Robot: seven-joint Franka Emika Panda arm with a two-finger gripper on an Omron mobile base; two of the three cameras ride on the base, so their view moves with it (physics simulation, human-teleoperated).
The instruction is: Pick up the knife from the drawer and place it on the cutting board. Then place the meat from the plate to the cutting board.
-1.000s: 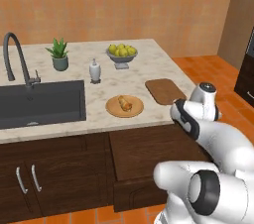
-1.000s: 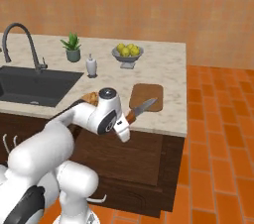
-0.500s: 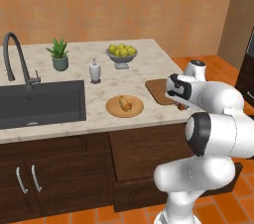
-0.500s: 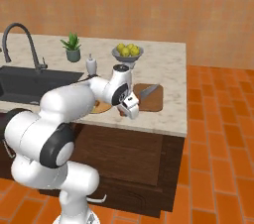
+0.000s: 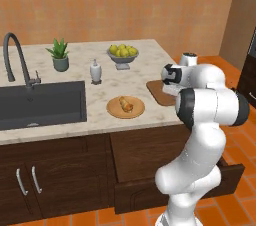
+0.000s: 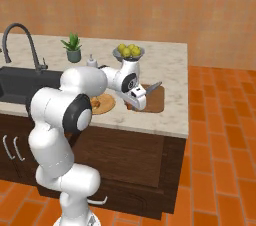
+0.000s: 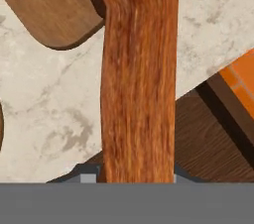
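My gripper is shut on the knife, whose orange-red handle runs up the middle of the hand view. The silver blade sticks out to the right, tilted, over the dark cutting board. From the left base the gripper hangs above the board's near end. The golden-brown meat lies on the round tan plate, left of the board. The wide dark drawer stands pulled out below the counter, and its inside appears under the counter edge.
A grey bowl of yellow-green fruits, a white soap bottle and a potted plant stand at the back of the marble counter. The sink and faucet are at the left. My own arm hides part of the plate in the right base view.
The arm has swung up from beside the drawer to above the cutting board, carrying the knife with it. Plate, meat and board have stayed put.
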